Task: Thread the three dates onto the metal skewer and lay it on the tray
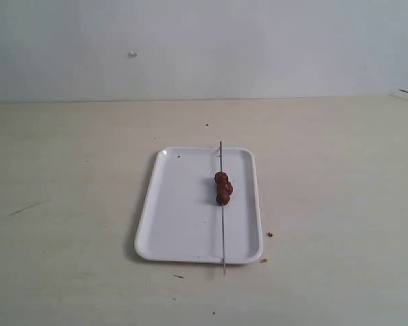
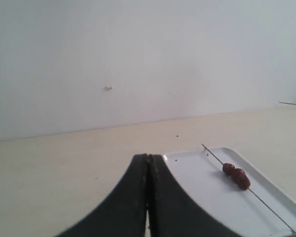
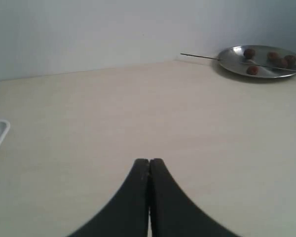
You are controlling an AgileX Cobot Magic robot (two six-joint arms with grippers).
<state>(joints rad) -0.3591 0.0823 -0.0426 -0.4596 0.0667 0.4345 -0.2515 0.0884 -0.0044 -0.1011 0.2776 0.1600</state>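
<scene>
I'm looking at the left gripper [image 2: 148,160] with its black jaws pressed together, nothing between them, hovering above the pale table [image 2: 64,163]. Just beyond it the white tray [image 2: 202,192] is sitting, with the metal skewer [image 2: 266,204] lying along it, the dates [image 2: 239,177] bunched together on the rod.

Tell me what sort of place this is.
Probably a robot test bench, not a kitchen: a bare pale table against a blank wall, holding a tray with skewered dates and a metal plate.
</scene>
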